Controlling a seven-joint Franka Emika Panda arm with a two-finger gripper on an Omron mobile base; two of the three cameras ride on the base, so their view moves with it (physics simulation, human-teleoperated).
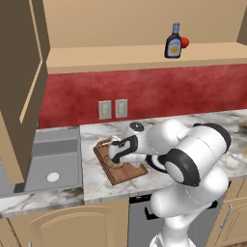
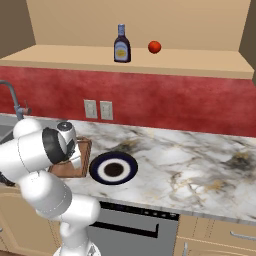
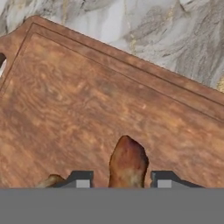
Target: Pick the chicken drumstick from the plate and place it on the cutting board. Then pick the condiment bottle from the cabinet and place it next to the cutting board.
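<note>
While the arm leans low over the board at the left of the counter, these are the worries as I see them.

Drumstick: the chicken drumstick (image 3: pixel 127 162) lies on the cutting board (image 3: pixel 87 109), at the bottom centre of the hand view, right between the two dark finger tips.
Fingers: the gripper (image 3: pixel 123 179) has its fingers (image 3: pixel 81 179) standing slightly apart, a sliver of board showing on each side of the meat, so I judge the grip is loosening and not clamped; whether a pad touches it, I cannot tell.
Risk one: if the hand lifts before the fingers clear, the glossy, lumpy piece could cling to a pad, get dragged or roll off the board.
Board: in the left base view it sits tilted on the marble counter (image 1: pixel 96 181) at centre left, close to the sink (image 1: pixel 53 164); a nudge from the wrist could push it that way.
Plate: the plate (image 2: pixel 113 169) rests bare at the lower centre of the right base view, just beside the board, so a low swing could clip its rim.
Bottle: the condiment bottle (image 2: pixel 121 44) stands upright on the cabinet (image 2: pixel 200 65) shelf at top centre, near a red ball (image 2: pixel 154 47).
Risk two: on the reach up, a wide approach might knock the ball or tip the narrow bottle.
</note>
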